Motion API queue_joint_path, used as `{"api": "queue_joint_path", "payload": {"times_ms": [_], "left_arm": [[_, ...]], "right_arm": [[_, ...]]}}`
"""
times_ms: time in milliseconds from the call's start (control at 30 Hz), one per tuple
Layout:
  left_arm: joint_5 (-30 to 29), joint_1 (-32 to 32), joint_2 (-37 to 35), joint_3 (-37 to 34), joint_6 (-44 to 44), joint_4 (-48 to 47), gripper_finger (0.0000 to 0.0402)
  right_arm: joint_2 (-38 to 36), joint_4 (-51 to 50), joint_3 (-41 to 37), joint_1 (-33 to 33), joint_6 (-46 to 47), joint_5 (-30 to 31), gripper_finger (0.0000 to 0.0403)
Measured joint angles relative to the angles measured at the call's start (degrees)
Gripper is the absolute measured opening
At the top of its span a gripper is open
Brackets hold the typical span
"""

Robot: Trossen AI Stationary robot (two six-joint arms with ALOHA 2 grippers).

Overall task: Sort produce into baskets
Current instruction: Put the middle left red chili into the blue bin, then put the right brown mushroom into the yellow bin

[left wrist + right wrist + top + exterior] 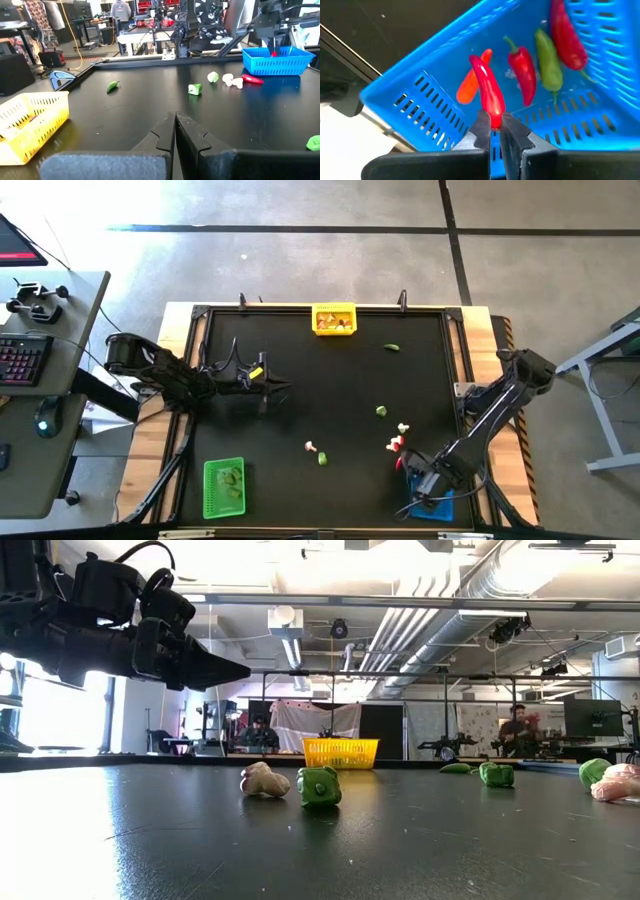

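Four peppers already lie in my blue basket [420,95]; directly above it, my right gripper [494,131] pinches a red chili [489,95]. Left gripper [175,131], fingers together, hovers well away.

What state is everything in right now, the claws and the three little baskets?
Right gripper: shut on a red pepper, over the blue basket.
Left gripper: shut, empty, above the table.
Blue basket: holds several peppers.
Yellow basket: holds some pieces.
Green basket: holds green pieces.
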Motion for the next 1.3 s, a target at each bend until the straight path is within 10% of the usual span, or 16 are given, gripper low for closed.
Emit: {"api": "queue_joint_path", "payload": {"times_ms": [267, 700, 933, 1300], "left_arm": [[0.0, 0.0, 0.0, 0.0, -0.1, 0.0, 0.0000], [0.0, 0.0, 0.0, 0.0, -0.7, 0.1, 0.0000], [0.0, 0.0, 0.0, 0.0, -0.8, 0.2, 0.0000], [0.0, 0.0, 0.0, 0.0, -1.2, 0.0, 0.0000]], "right_arm": [[0.0, -6.3, 1.6, 0.9, 0.5, 0.7, 0.0024], [-0.3, -23.5, 10.4, -1.8, -4.9, 12.5, 0.0198], [-0.3, -23.6, 6.4, -12.7, -13.3, 24.1, 0.0174], [-0.3, -6.0, -6.0, -28.6, -23.6, 22.6, 0.0141]]}}
